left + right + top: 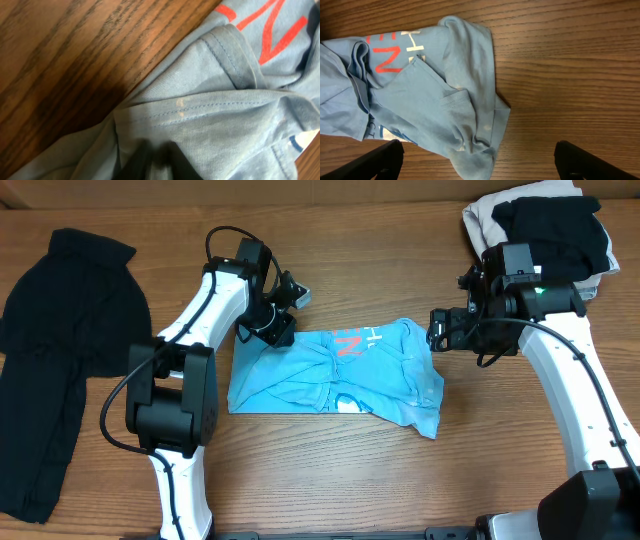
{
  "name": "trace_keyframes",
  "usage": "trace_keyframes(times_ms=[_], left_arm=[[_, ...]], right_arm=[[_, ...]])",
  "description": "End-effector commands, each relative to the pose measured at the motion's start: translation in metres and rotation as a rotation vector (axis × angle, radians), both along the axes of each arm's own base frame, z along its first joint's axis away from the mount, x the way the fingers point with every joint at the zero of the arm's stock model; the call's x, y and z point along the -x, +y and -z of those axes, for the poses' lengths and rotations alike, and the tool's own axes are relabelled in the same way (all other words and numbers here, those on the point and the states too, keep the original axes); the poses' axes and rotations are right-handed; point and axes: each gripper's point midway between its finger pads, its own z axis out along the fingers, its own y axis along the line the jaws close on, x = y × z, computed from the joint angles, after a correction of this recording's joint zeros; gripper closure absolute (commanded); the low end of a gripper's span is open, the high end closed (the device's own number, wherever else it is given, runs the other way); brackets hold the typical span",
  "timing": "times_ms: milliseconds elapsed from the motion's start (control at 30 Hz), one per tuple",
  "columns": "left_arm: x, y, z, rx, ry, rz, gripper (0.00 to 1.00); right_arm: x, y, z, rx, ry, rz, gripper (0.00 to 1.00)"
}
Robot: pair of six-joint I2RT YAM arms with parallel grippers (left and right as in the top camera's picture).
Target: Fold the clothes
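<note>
light blue t-shirt (335, 370) crumpled on counter (400, 470) between the two hands
left hand (272, 330) down on its far-left corner, can't tell if pinching; right hand (437, 330) spread wide, just off its right edge

Light blue T-shirt (330, 375), red-orange and white lettering, on brown wood-grain table (400, 480); black garment (60, 350) left of T-shirt; black-and-cream pile (540, 230) upper right.

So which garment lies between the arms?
The light blue T-shirt, mid-table with red-orange print; the black garment lies outside the left arm, the black-and-white pile behind the right arm.
</note>
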Motion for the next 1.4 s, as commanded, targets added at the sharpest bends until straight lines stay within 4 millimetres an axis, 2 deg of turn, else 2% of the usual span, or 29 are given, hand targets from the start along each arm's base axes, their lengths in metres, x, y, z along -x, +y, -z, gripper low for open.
trace_keyframes(times_ms=[0, 167, 233, 433, 567, 733, 1033, 1133, 1167, 1200, 1267, 1300, 1367], left_arm=[[0.005, -0.007, 0.006, 0.021, 0.021, 0.020, 0.96], [0.006, -0.007, 0.005, 0.020, 0.028, 0.012, 0.96], [0.008, -0.005, -0.006, 0.016, 0.045, 0.010, 0.96], [0.015, -0.006, -0.056, 0.014, 0.075, 0.011, 0.96], [0.028, -0.026, -0.086, 0.093, 0.104, 0.030, 0.96], [0.060, -0.049, -0.088, 0.101, 0.200, 0.083, 0.96], [0.133, -0.097, -0.089, 0.007, 0.372, 0.181, 0.96], [0.152, -0.102, -0.088, -0.052, 0.398, 0.223, 0.96], [0.157, -0.101, -0.087, -0.090, 0.401, 0.229, 0.84], [0.160, -0.100, -0.085, -0.119, 0.401, 0.227, 0.61], [0.162, -0.098, -0.083, -0.175, 0.392, 0.219, 0.29], [0.162, -0.097, -0.082, -0.191, 0.388, 0.215, 0.17], [0.161, -0.092, -0.081, -0.220, 0.383, 0.204, 0.05]], right_arm=[[-0.001, 0.000, 0.000, 0.001, -0.006, 0.003, 0.00], [-0.001, 0.000, -0.001, 0.001, -0.009, 0.003, 0.00], [-0.002, 0.000, -0.001, 0.001, -0.011, 0.004, 0.00], [-0.003, 0.000, -0.001, 0.000, -0.017, 0.003, 0.00], [-0.003, 0.000, -0.001, 0.000, -0.018, 0.003, 0.00], [-0.004, 0.000, -0.001, -0.001, -0.020, 0.003, 0.00], [-0.007, 0.000, -0.002, -0.001, -0.033, 0.004, 0.00], [-0.007, 0.000, -0.002, -0.001, -0.033, 0.005, 0.00], [-0.007, 0.000, -0.002, -0.001, -0.033, 0.005, 0.00], [-0.007, 0.000, -0.002, -0.002, -0.033, 0.005, 0.00], [-0.007, 0.000, -0.002, -0.002, -0.032, 0.005, 0.00], [-0.007, 0.000, -0.002, -0.002, -0.032, 0.005, 0.00], [-0.007, 0.000, -0.002, -0.002, -0.032, 0.005, 0.00]])
